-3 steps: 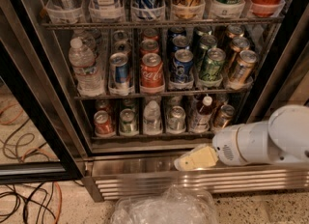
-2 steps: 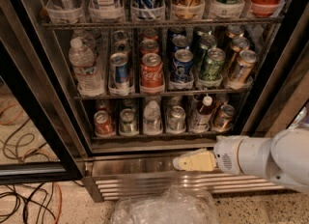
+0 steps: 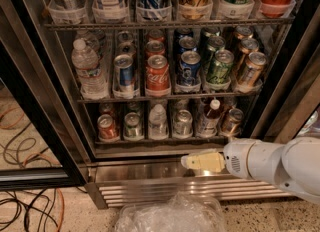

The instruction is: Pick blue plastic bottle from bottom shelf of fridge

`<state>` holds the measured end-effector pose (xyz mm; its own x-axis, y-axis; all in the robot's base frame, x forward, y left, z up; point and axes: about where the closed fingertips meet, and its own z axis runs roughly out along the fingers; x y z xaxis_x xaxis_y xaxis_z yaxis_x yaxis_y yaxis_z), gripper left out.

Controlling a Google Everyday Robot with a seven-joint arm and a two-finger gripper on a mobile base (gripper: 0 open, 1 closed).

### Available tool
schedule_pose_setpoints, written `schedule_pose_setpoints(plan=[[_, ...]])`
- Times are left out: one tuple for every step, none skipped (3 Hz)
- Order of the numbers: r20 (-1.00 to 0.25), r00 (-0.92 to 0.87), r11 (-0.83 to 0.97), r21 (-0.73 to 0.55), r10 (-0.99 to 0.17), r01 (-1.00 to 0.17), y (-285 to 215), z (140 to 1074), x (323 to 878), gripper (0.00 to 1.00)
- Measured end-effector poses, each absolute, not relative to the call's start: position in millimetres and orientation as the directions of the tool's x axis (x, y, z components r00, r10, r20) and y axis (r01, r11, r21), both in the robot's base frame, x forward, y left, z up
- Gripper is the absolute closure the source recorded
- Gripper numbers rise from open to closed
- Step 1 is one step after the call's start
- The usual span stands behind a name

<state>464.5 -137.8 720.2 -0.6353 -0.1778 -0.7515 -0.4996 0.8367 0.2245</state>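
Note:
The blue plastic bottle [image 3: 208, 119] stands upright on the bottom shelf [image 3: 165, 140] of the fridge [image 3: 150, 168], in the fifth lane from the left. It has a white cap, a dark neck and a pale label. My gripper [image 3: 199, 161], cream-coloured on a white arm [image 3: 280, 163], reaches in from the right. It hovers in front of the steel sill, below the shelf's front edge and slightly left of the bottle, not touching it.
Cans [image 3: 107, 127] and a clear bottle [image 3: 158, 121] fill the other bottom lanes. Cans and a water bottle [image 3: 87, 68] stand on the shelf above. The open glass door [image 3: 35, 126] is at the left, with cables [image 3: 25, 206] on the floor. A clear plastic container [image 3: 170, 215] lies before the grille [image 3: 190, 187].
The white arm has sunk lower and drawn back to the right. The gripper tip has stayed almost in place before the sill. The bottle has not moved.

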Motion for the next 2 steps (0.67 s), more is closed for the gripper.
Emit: schedule_pose_setpoints(plan=[[-0.761,-0.639,0.846,0.26,-0.117,-0.465,-133.1,690.5,471.1,0.0],[-0.803,-0.596,0.873,0.269,-0.03,-0.407,-136.4,661.7,488.0,0.0]])
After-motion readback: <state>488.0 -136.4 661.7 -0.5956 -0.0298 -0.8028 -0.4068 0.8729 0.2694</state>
